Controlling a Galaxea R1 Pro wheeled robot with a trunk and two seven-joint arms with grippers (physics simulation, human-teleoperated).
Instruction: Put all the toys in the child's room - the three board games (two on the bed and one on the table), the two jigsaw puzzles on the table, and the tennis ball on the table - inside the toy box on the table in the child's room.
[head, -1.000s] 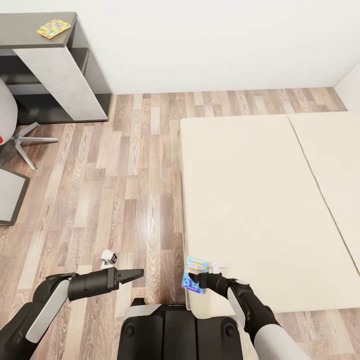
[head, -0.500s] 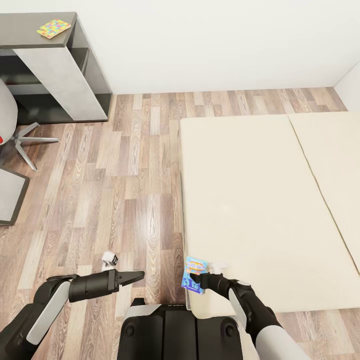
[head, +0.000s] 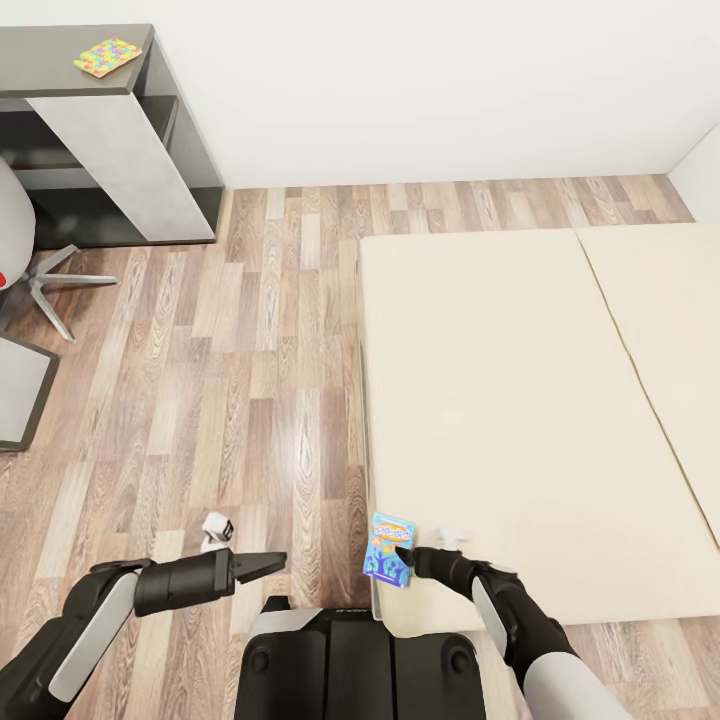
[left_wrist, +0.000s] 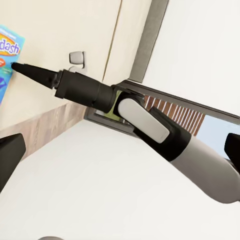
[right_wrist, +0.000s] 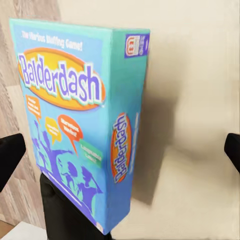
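Observation:
One small blue board game (head: 388, 548) stands tilted at the near left corner of the beige bed (head: 520, 400). Close up it reads Balderdash (right_wrist: 75, 115), and I see its face and one side. My right gripper (head: 408, 554) is open at the box's edge, fingers spread wide on either side of it (right_wrist: 120, 155). Its dark pointed fingertip (left_wrist: 15, 66) touches the box. My left gripper (head: 268, 563) hangs open over the wood floor, left of the bed. A multicoloured jigsaw puzzle (head: 107, 56) lies on the table (head: 60, 75) at the far left.
A chair (head: 20, 260) with splayed metal legs stands by the desk at the left edge. Wood floor (head: 260, 350) runs between desk and bed. A white wall (head: 420, 90) closes the far side. My dark base (head: 360, 660) sits against the bed's corner.
My right gripper has drawn back a little to the right, away from the blue box. The left arm has sunk slightly. The box stays put.

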